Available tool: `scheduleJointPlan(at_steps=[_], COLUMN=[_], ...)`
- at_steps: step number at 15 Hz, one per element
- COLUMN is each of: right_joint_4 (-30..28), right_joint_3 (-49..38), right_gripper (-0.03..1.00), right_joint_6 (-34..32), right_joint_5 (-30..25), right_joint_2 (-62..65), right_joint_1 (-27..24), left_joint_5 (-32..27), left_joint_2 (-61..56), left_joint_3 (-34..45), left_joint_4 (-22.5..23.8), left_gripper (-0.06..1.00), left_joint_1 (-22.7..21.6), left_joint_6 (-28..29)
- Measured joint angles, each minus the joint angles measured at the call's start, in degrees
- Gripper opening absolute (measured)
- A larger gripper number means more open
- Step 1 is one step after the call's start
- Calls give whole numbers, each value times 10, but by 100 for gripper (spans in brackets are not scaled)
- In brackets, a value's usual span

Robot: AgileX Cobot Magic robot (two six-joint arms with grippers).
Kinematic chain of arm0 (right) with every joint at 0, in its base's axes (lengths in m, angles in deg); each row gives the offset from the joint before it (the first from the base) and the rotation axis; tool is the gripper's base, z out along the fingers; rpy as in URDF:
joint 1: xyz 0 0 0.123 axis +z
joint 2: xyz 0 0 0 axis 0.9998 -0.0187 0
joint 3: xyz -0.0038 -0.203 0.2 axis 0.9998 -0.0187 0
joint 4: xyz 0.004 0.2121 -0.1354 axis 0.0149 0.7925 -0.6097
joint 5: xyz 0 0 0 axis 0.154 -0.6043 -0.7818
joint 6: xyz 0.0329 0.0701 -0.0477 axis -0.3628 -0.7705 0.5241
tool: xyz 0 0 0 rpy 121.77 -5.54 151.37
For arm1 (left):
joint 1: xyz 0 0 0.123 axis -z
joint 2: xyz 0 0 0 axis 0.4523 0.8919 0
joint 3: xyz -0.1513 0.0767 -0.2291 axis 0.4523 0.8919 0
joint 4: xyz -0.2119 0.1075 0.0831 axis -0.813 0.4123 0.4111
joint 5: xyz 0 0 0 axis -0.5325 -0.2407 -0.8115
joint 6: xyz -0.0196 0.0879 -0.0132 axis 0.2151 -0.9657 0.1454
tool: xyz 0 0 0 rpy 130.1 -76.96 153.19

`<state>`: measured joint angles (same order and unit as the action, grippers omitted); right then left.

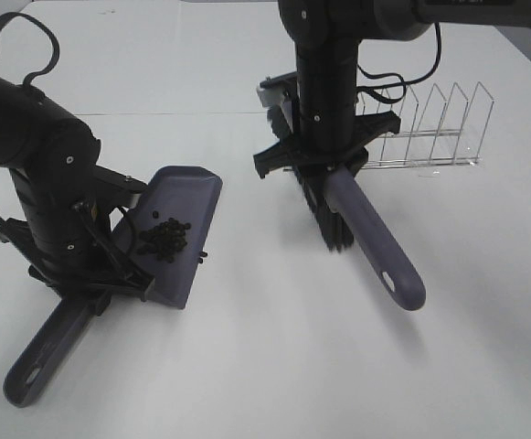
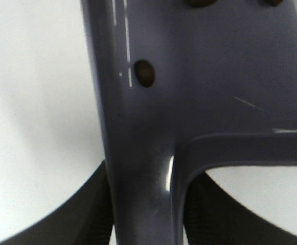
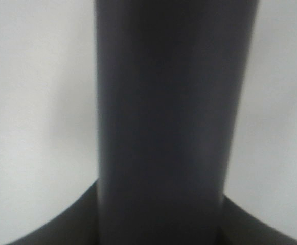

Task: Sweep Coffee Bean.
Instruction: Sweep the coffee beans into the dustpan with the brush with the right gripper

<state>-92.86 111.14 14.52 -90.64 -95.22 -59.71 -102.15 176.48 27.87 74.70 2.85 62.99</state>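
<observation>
Holding the grey-purple dustpan (image 1: pixel 192 192) by the neck of its handle with the left gripper (image 1: pixel 96 279), jaws clenched on it from both sides. In the left wrist view, dark fingers (image 2: pixel 92 219) pressed against either flank of that handle. Set on the white table (image 1: pixel 274 366), with the pan mouth toward the far right and the handle end toward the near left.

Heaped in the middle of the pan: the coffee bean (image 1: pixel 164 240) pile, a few dozen dark ovals. Also 1 or 2 strays at the pan's right rim, on it or just off it, cannot tell.

Grasping the brush (image 1: pixel 379 251) with the right gripper (image 1: pixel 324 169), jaws shut tight on the upper handle. Black bristles (image 1: pixel 334 224) pointing down, contact with the table not discernible, handle sloping toward the near right. Well apart from the dustpan, to its right.

Behind the right arm, a wire rack (image 1: pixel 434 128) standing on the table.
</observation>
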Motion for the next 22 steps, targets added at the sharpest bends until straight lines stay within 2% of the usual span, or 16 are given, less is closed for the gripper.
scheduleJointPlan(at_steps=[4,6,8,11,13,16,18,20,22], right_joint_4=[-9,50,97,150,220,387,477,532,551], right_joint_3=[-11,-8,-8,-8,-8,-8,-8,-8,-10], right_gripper=[29,29,29,29,29,29,29,29,29], right_joint_6=[-7,-15,-15,-15,-2,55,105,154,171], right_joint_5=[-2,-1,23,45,80,156,171,168,168], right_joint_2=[-15,-22,-29,-48,-57,-65,-69,-69,-69], right_joint_1=[0,0,0,4,10,12,12,12,12], left_joint_5=[0,0,0,0,0,0,0,-1,-1], left_joint_2=[0,0,0,0,0,0,0,0,0], left_joint_3=[0,0,0,0,0,0,0,0,0], left_joint_4=[-9,-13,-17,-25,-26,-27,-27,-25,-24], left_gripper=[35,35,35,35,35,35,35,35,35], left_joint_1=[0,0,0,0,0,0,0,0,0], left_joint_6=[0,0,0,0,5,8,11,11,11])
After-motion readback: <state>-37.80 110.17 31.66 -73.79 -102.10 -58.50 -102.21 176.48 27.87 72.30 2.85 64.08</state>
